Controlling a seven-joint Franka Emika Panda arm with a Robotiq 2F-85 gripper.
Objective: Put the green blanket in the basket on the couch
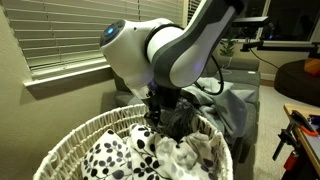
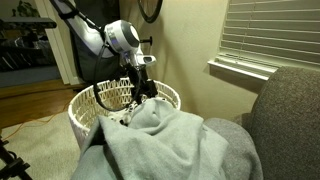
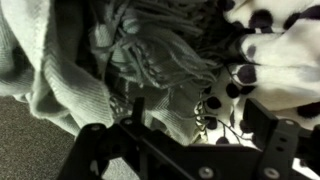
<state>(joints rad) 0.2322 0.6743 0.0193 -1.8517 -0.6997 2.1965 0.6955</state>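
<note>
Standing wide open, pincer (image 2: 141,93) clamps nothing, tips down among cloths in basket (image 2: 84,108) | green blanket (image 2: 170,145) spills from basket rim toward 5 o'clock, against couch (image 2: 290,110) | spotted white cloth (image 3: 272,45) at 2 o'clock, wrist view

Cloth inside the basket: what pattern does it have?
The cloth is white with black spots, clearest in an exterior view.

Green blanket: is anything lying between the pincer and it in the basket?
No. The open pincer hangs over the basket, where a fringed grey cloth and a white spotted cloth lie beneath it; the green blanket spills over the rim beside them, uncovered.
</note>
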